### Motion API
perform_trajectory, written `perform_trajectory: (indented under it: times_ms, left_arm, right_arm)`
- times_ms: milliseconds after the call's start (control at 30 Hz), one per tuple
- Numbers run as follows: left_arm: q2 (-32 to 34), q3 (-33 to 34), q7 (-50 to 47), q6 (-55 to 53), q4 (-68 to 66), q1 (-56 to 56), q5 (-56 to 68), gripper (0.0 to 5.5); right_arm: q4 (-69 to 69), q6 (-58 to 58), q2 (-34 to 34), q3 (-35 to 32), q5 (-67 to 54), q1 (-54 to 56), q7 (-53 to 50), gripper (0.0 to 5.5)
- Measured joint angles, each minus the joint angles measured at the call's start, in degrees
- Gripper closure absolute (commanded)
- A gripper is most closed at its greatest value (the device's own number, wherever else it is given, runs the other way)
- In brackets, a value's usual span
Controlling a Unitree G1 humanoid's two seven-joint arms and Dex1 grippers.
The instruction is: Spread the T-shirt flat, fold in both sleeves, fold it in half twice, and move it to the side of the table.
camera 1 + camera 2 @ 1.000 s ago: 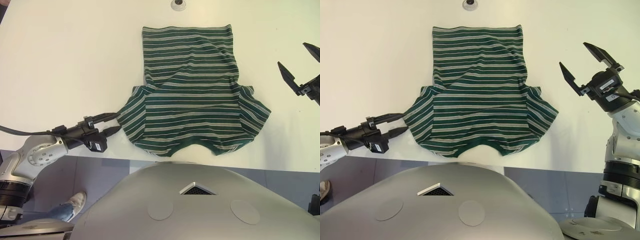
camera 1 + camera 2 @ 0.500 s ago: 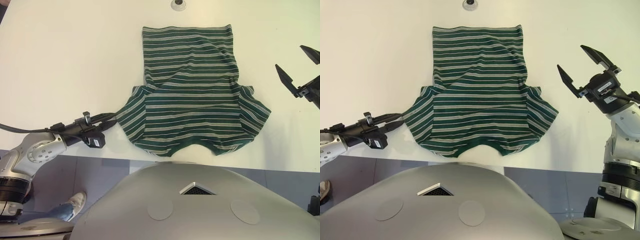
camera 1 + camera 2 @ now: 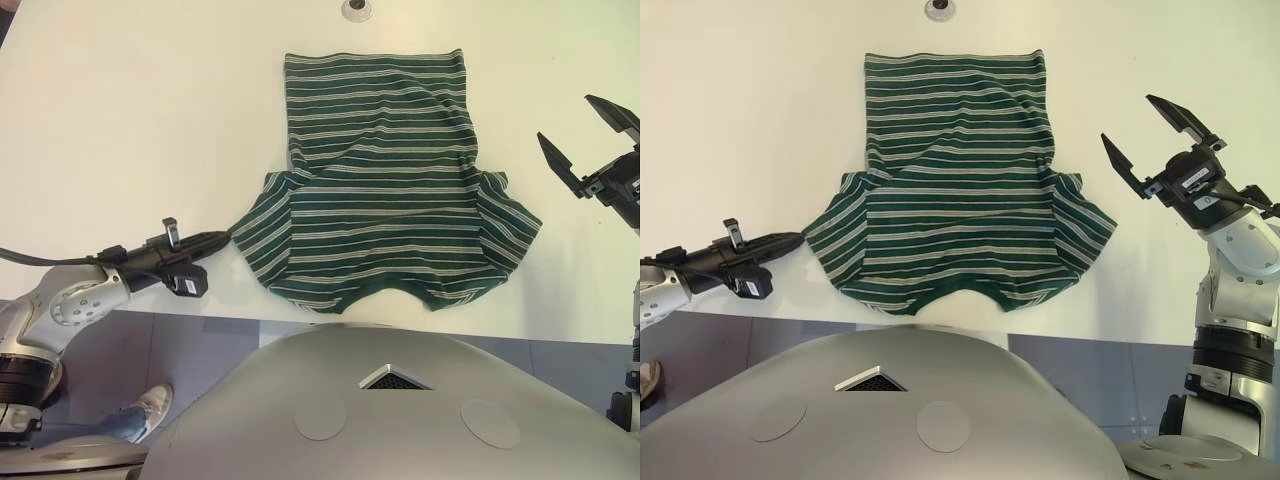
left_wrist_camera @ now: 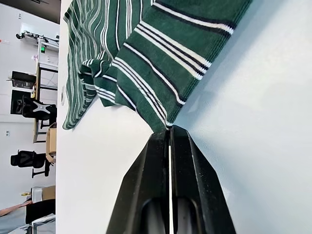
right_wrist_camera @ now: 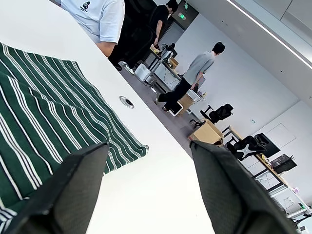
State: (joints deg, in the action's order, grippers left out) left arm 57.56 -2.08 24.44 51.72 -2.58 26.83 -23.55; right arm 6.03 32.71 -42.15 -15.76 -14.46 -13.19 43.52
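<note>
Green T-shirt (image 3: 385, 180) with thin white stripes lies spread on the white table (image 3: 120, 120), roughly in the middle. Hem points to the far side, neck opening sits at the near edge by the robot. Both sleeves are out to the sides and not folded in. Body has a few wrinkles, mostly flat.

Left gripper (image 3: 222, 238) is low over the table near its front edge, fingers closed tight together. Tips are right at the outer corner of the left sleeve (image 3: 255, 225). In the left wrist view the cloth corner runs into the closed fingertips (image 4: 161, 141), so it looks pinched by just the very tip of the fabric. The rest of the sleeve lies flat on the table.

Right gripper (image 3: 1127, 118) is on the right side of the shirt, fingers spread wide apart, holding nothing. It is near the right sleeve (image 3: 510, 215) but not touching it. Right wrist view has the two dark fingers (image 5: 73, 195) apart, with striped cloth and bare table between them.

Small round hole (image 3: 354, 9) in the table sits just past the shirt's hem, at the far edge of the view
</note>
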Motion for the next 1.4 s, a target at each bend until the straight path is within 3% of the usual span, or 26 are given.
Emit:
perform_trajectory:
  times_ms: [367,967,1400]
  left_arm:
    - [-1.7,-0.3,0.0,1.5,2.7,-1.5,7.1,5.48]
    - [-17.2,-15.8,3.9,1.1,0.4,-17.7,10.0,5.48]
    - [-24.2,-19.1,3.5,0.6,-4.9,-21.7,6.4,5.48]
  right_arm:
    - [0.2,0.0,0.0,0.3,0.1,1.3,0.0,2.39]
    - [1.5,-0.1,2.4,3.3,1.2,2.1,0.0,2.39]
    - [3.4,0.1,2.8,4.7,1.5,2.4,-0.2,2.39]
